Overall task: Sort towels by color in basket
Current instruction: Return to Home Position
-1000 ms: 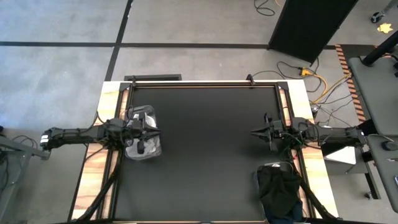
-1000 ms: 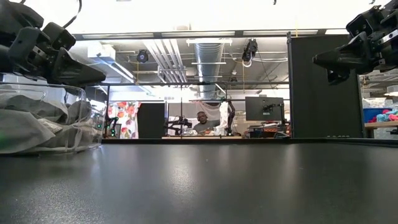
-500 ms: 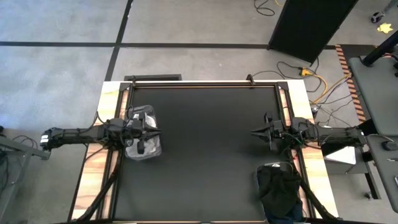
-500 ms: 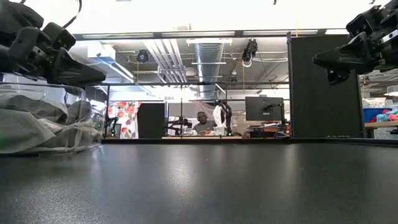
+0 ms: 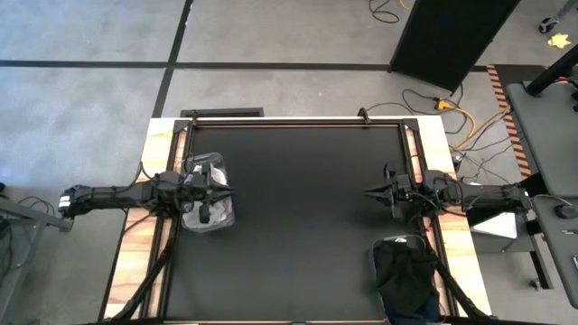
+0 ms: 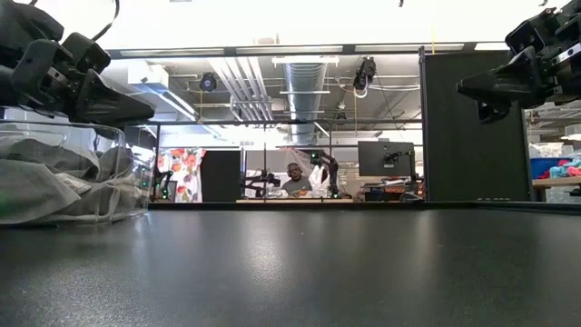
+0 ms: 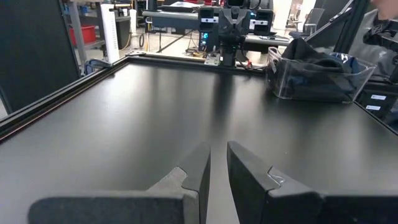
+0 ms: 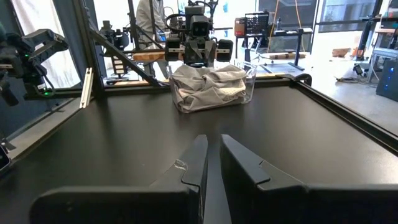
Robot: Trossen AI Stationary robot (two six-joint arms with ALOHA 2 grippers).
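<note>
On a black bench, light towels fill one clear bin, dark towels another; left gripper and right gripper hover empty, fingers nearly closed: sorting looks done.

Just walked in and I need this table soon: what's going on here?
Nothing is being handled right now. The light towels lie in a clear bin on the left side of the table, under the left gripper. The dark towels fill a second bin beside the right arm. The right gripper hovers near the table's right edge. Both grippers are shut and empty.
</note>
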